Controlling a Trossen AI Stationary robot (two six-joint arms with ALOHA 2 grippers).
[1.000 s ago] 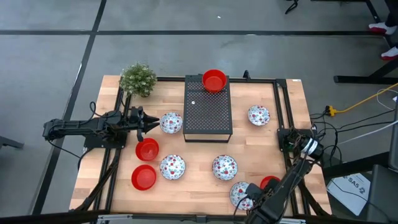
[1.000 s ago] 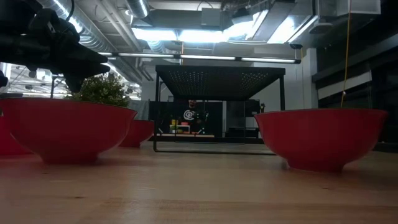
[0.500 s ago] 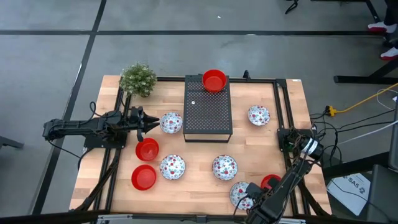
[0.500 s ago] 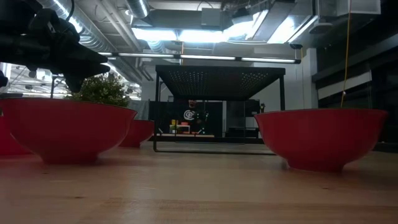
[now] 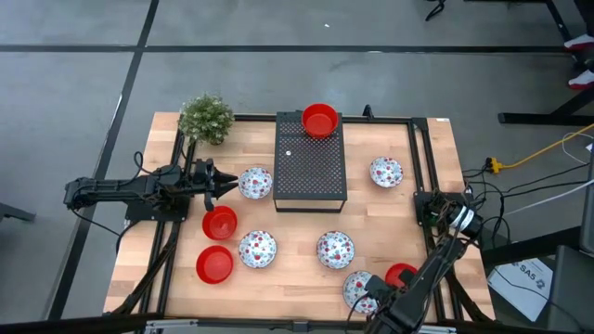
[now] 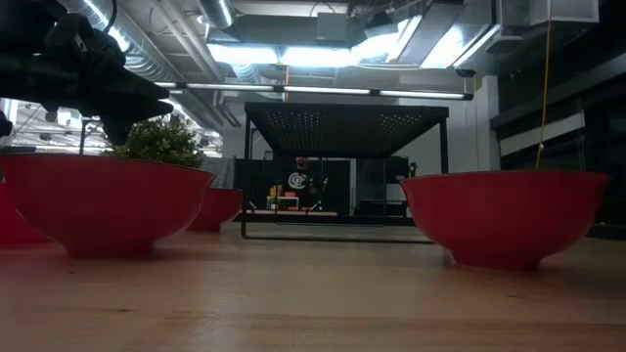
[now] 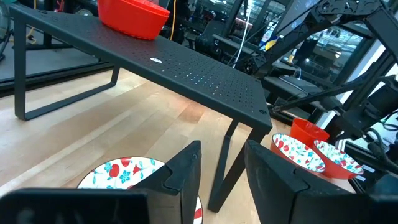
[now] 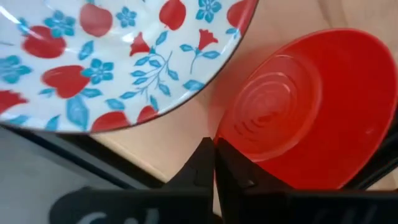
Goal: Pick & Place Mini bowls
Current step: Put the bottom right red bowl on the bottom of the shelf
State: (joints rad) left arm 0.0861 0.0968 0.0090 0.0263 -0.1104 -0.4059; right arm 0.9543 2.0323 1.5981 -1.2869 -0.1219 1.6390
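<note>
My right gripper [image 8: 214, 152] is at the table's near right edge [image 5: 388, 291], shut on a red mini bowl [image 5: 401, 275] that sits next to a floral mini bowl [image 5: 360, 288]. My left gripper [image 5: 219, 183] hovers open at the left. Its fingers point toward another floral bowl [image 5: 255, 183], which shows just below them in the left wrist view [image 7: 124, 174]. One red bowl [image 5: 319, 120] stands on the far end of the black perforated box [image 5: 311, 167]. Other red bowls [image 5: 220, 223] [image 5: 214, 264] and floral bowls [image 5: 258, 249] [image 5: 335, 249] [image 5: 386, 172] rest on the wood. My right gripper pinches the red bowl's rim [image 8: 222, 134] on the side facing the floral bowl [image 8: 112, 56], between its two shut fingers. The bowl's inside faces the wrist camera. I cannot tell whether the bowl is lifted off the wood.
A small green plant [image 5: 206, 118] stands at the far left corner. The black box stands on legs [image 7: 224, 168] with room underneath. In the low view two red bowls [image 6: 108, 200] [image 6: 499, 215] stand close in front. Bare wood lies between the box and the near bowls.
My right gripper has shut on the red bowl's rim at the near right edge. The bowl has shifted a little toward the neighbouring floral bowl.
</note>
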